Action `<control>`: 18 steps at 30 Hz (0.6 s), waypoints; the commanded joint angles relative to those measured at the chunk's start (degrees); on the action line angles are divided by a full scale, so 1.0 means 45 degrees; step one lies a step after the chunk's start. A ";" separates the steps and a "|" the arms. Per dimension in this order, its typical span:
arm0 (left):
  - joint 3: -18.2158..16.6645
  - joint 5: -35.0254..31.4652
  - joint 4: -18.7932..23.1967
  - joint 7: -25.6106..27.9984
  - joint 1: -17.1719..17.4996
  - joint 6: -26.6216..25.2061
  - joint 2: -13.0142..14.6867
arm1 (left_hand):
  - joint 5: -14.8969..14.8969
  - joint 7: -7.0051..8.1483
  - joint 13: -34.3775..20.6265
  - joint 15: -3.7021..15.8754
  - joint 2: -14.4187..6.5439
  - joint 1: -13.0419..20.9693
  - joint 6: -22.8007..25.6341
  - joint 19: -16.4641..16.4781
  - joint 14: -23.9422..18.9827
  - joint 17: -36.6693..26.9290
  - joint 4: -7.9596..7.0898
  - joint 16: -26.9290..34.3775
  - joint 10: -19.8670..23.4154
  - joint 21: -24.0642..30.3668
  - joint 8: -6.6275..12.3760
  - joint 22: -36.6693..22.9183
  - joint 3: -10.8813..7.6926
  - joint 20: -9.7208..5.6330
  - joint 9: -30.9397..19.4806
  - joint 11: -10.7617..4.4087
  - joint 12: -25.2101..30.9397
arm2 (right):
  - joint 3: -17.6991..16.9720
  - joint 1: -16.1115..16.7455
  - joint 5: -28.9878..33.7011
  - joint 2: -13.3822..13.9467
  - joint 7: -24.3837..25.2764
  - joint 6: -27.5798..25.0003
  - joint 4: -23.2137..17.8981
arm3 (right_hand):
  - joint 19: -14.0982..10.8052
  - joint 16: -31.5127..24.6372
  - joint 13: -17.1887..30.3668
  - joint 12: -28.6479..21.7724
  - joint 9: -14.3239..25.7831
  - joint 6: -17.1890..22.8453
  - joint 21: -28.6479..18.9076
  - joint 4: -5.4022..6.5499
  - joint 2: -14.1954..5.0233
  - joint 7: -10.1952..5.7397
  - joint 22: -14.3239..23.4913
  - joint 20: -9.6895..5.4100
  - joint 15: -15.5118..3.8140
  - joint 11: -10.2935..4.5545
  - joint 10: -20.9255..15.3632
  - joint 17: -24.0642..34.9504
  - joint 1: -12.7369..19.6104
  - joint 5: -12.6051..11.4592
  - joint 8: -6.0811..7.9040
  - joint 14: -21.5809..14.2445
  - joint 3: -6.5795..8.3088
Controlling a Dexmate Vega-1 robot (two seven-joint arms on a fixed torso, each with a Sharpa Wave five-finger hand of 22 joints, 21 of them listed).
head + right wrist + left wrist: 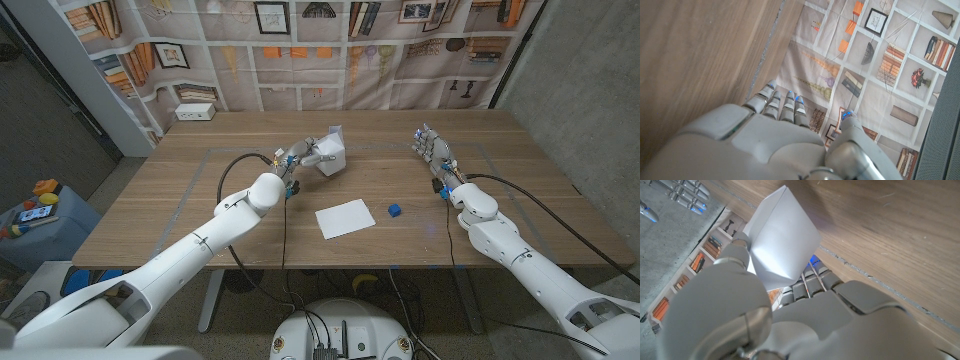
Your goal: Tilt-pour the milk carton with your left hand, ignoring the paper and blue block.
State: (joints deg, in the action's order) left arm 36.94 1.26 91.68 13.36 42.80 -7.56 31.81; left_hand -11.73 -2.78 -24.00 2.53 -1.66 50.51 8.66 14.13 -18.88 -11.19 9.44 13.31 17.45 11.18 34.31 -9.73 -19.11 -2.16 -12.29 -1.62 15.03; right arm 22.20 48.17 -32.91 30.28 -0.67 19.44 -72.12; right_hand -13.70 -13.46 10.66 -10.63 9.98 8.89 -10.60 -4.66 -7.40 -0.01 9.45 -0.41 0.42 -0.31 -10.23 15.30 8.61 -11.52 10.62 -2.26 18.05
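Milk carton [332,152], white, held tilted above the far middle of the wooden table [180,200], clear of the surface, gabled top pointing away from the robot. Left hand [300,155] wrapped round the carton's side, fingers on one face and thumb on another, as seen in the left wrist view [782,240]. Judged light and thin-walled: smooth cardboard faces, likely to slip or dent under a hard squeeze; whether full or empty cannot be told from these views. Best taken at mid-body across two opposite flat faces, away from the folded top, so that the spout end stays free for the tilt. Right hand [432,150] holding nothing, fingers straight and slightly apart, standing near the far right of the table, well apart from the carton.

Sheet of paper [345,218] lying on the near middle of the table, blue block [395,210] just beside its right edge; both well clear of the carton and to be left alone. Table top matte, plain, marked with faint tape lines. Behind the table, a backdrop printed with shelves [300,50], books and framed pictures; grey wall at right.
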 commanded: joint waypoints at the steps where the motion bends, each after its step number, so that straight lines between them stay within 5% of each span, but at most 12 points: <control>1: 0.0015 0.0416 -0.0363 -0.0257 -0.0039 0.0228 -0.0019 | -0.0093 0.0056 0.0023 -0.0017 0.0099 -0.0130 -0.0146 -0.0090 0.0196 0.0030 -0.0022 -0.0134 -0.0278 -0.0033 -0.0068 -0.0063 0.0112 0.0002 0.0007 0.0099 -0.0169 | 0.0036 -0.0125 -0.0003 -0.0098 -0.0043 0.0019 0.0204 | -0.0043 -0.0034 0.0026 -0.0094 0.0024 0.0106 -0.0030 0.0039 -0.0190 0.0023 0.0026 0.0000 0.0006 0.0018 -0.0049 0.0045 -0.0155 0.0048 0.0027 -0.0039 0.0105; 18: 0.0086 0.0771 -0.0697 -0.0661 -0.0241 0.0220 0.0031 | -0.0083 -0.0029 0.0318 -0.0487 0.0272 -0.0226 -0.0707 -0.0221 0.0981 0.0164 -0.0011 -0.0561 -0.0923 -0.0068 -0.0526 -0.0045 0.0220 0.0074 0.0179 0.0287 -0.0592 | 0.0056 -0.0255 -0.0039 -0.0234 -0.0118 0.0131 0.0466 | -0.0042 -0.0039 0.0027 -0.0104 0.0026 0.0108 -0.0030 0.0030 -0.0191 0.0013 0.0027 0.0013 -0.0004 0.0000 -0.0071 0.0048 -0.0153 0.0049 0.0028 -0.0040 0.0133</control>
State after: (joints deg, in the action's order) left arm 37.09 3.78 89.62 11.48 42.36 -6.87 31.82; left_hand -11.73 -2.83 -22.57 0.31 -0.91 49.77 5.68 13.42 -14.83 -10.38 9.28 11.20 13.68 11.18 32.15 -9.73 -18.35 -2.05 -11.44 -0.30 12.64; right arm 22.36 47.46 -32.90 29.69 -0.89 19.52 -70.85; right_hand -13.70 -13.46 10.66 -10.63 9.98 8.89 -10.60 -4.42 -7.40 -0.01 9.45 -0.41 0.42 -0.31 -10.23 15.29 8.61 -11.52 10.62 -2.26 18.29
